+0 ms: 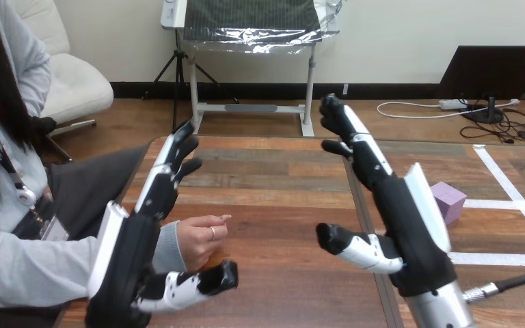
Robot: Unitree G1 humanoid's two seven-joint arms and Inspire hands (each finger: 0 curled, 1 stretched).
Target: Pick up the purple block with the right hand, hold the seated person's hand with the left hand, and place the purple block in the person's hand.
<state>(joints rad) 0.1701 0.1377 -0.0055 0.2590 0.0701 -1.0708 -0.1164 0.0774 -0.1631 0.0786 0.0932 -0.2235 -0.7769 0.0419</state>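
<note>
The purple block (449,200) lies on the wooden table (273,198) at the right, partly hidden behind my right hand (400,212). That hand is raised above the table, open, fingers straight and pointing away, thumb out to the left, holding nothing. My left hand (147,225) is raised at the left, open too, fingers straight, thumb stretched right under the person's hand (202,239). The person's hand rests loosely curled over the table's left part, just right of my left palm. I cannot tell whether they touch.
White tape lines (513,198) cross the table's right part, near the block. The person sits close at the left side, their grey sleeve (34,263) reaching in behind my left arm.
</note>
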